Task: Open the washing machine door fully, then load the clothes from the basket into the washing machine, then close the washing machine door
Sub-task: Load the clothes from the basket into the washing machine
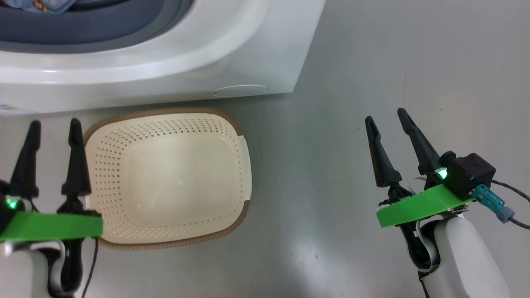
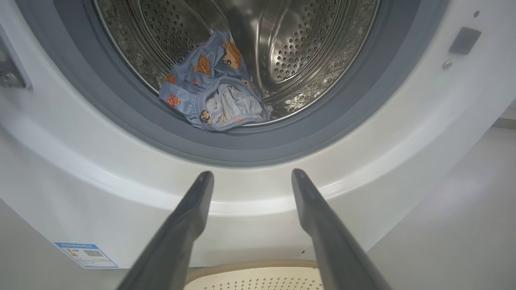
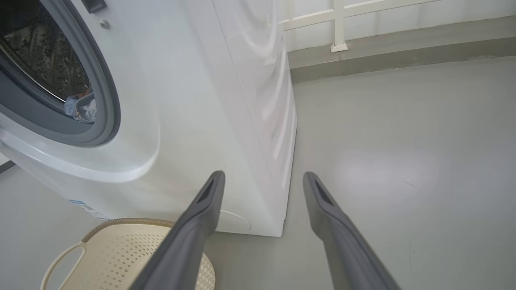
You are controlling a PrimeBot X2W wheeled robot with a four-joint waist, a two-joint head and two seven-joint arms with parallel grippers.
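The cream basket (image 1: 165,182) with a brown rim sits on the floor in front of the white washing machine (image 1: 165,62), and nothing lies in it. The blue clothes (image 2: 213,84) with orange-brown prints lie inside the steel drum (image 2: 306,44), at the front against the grey rubber ring (image 2: 250,141). My left gripper (image 1: 54,124) hangs open just left of the basket, nothing between its fingers. Out to the right over bare floor, my right gripper (image 1: 387,116) is open and holds nothing. The washing machine door is out of view.
The grey floor (image 1: 393,62) stretches to the right of the machine. A low white rail and wall base (image 3: 338,40) run behind it. A blue label sticker (image 2: 85,254) sits low on the machine's front.
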